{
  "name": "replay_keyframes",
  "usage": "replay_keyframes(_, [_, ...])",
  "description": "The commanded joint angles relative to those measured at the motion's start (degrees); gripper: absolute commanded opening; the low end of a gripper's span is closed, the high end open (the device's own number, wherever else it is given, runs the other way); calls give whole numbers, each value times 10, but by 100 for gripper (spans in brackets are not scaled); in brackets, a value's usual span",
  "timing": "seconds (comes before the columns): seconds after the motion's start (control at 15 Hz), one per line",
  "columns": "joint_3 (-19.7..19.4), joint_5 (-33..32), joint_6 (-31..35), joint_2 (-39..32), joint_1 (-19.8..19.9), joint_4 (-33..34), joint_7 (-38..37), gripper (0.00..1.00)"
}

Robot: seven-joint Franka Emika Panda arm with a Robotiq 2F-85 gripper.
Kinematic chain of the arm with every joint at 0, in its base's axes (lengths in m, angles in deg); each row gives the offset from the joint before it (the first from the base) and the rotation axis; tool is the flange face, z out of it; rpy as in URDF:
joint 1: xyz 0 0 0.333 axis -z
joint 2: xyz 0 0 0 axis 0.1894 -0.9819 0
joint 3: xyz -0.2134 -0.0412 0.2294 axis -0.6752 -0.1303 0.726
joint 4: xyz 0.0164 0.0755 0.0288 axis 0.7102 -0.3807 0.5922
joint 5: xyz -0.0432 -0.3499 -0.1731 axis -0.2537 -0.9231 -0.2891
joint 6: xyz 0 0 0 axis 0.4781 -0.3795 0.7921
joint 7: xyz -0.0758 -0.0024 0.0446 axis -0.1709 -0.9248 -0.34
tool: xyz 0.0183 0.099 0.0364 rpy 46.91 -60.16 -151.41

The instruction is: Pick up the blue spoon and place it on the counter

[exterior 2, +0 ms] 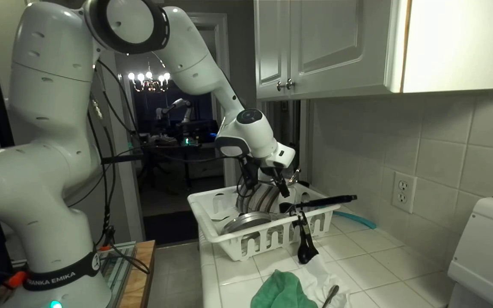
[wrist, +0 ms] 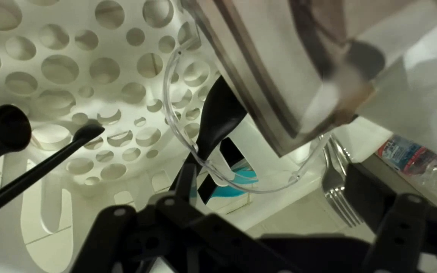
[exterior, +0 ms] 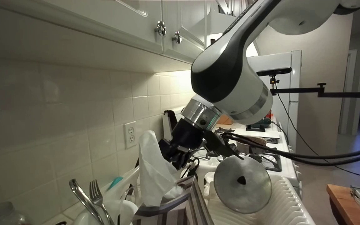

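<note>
A slim, curved teal-turquoise piece lies low on the tiled counter behind the rack, by the wall, in an exterior view [exterior 2: 355, 218]. A small part of it shows in an exterior view [exterior: 115, 182] and through the rack's slots in the wrist view [wrist: 228, 190]. Its colour fits the blue spoon, but no pronged head shows, so I cannot tell for certain. My gripper [wrist: 269, 178] is open, fingers wide apart, with nothing between them. It points down above the rack's wall side [exterior: 172, 157], beside the striped dish [exterior: 180, 206], apart from the teal piece.
The white dish rack [exterior 2: 229, 239] holds a metal lid [exterior: 242, 190], black utensils [wrist: 218, 113] and a clear curved rim [wrist: 169, 102]. A fork [wrist: 334, 182] stands close to one finger. White paper [exterior: 153, 172], a green cloth [exterior 2: 283, 291] and overhead cabinets [exterior 2: 336, 47] are nearby.
</note>
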Motion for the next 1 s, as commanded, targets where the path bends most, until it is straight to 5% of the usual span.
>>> replay_keyframes(0.0, [-8, -5, -27, 116, 3, -83, -2, 100])
replay_keyframes(0.33, [-76, -189, -205, 266, 11, -191, -122, 100])
replay_keyframes(0.4, [-168, -233, -249, 296, -69, -202, -157, 100])
replay_keyframes(0.6, [-258, -246, -371, 385, -129, -217, -177, 100])
replay_keyframes(0.87, [-315, -340, -438, 513, -143, -231, -282, 100])
replay_keyframes(0.93, [-332, -317, -404, 430, -169, -203, -244, 100])
